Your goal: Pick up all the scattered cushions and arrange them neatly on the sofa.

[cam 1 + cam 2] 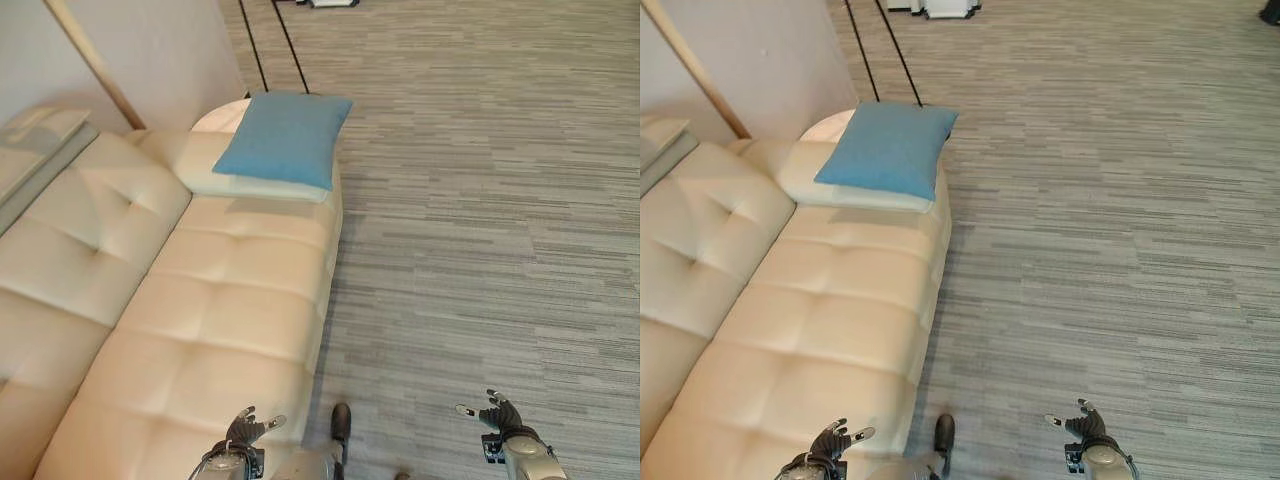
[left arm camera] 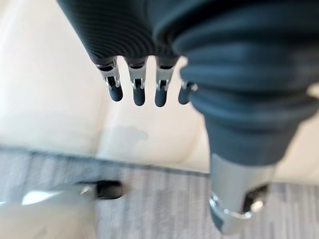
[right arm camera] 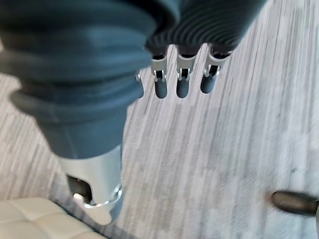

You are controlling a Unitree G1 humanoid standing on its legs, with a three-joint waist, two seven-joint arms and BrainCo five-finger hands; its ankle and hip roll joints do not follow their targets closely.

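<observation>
A blue cushion (image 1: 285,137) lies flat on the far armrest end of the cream leather sofa (image 1: 220,320), resting on a cream pad. Low at the near end of the sofa seat, my left hand (image 1: 243,432) is open with its fingers (image 2: 138,89) straight and empty above the seat edge. My right hand (image 1: 497,415) hangs open over the grey carpet to the right, its fingers (image 3: 182,82) holding nothing. Both hands are far from the cushion.
Grey striped carpet (image 1: 480,200) spreads to the right of the sofa. A pale wall with a slanting wooden strip (image 1: 95,65) stands behind the sofa. Two thin black legs (image 1: 275,45) rise beyond the armrest.
</observation>
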